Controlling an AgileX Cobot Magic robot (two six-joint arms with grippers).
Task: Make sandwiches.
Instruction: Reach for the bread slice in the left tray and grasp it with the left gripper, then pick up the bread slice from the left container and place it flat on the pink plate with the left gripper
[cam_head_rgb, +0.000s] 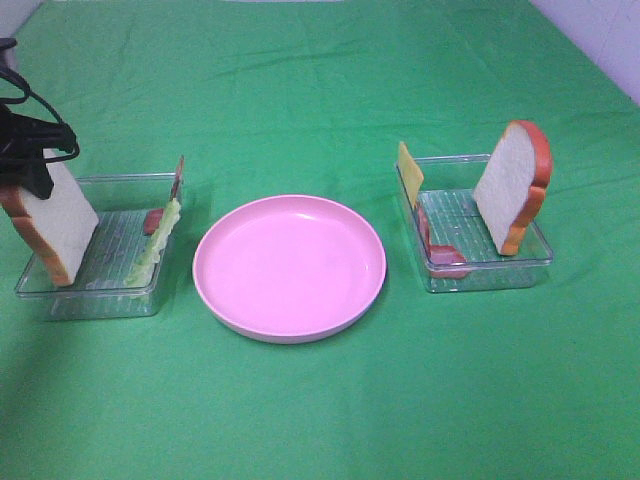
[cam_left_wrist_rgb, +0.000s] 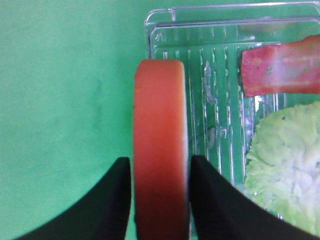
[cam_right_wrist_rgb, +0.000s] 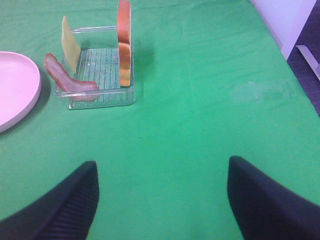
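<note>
Pink plate (cam_head_rgb: 289, 268) bears nothing: no sandwich is assembled. Left end effector (cam_left_wrist_rgb: 160, 167) is clamped on an upright bread slice (cam_left_wrist_rgb: 160, 115) at the left tray (cam_head_rgb: 95, 290). Right end effector (cam_right_wrist_rgb: 162, 167) stands apart, holding nothing; second bread slice (cam_head_rgb: 512, 185) and cheese (cam_head_rgb: 409, 172) sit untouched.

We have bare surface (cam_head_rgb: 320, 90) across the whole far and near sides. In the middle, the pink plate (cam_head_rgb: 289, 268) leaves only narrow gaps to the left tray (cam_head_rgb: 90, 297) and right tray (cam_head_rgb: 490, 273). The left bread slice (cam_head_rgb: 60, 225), right bread slice (cam_head_rgb: 512, 185) and cheese square (cam_head_rgb: 409, 172) stand tall in the trays, blocking low sweeps.
</note>
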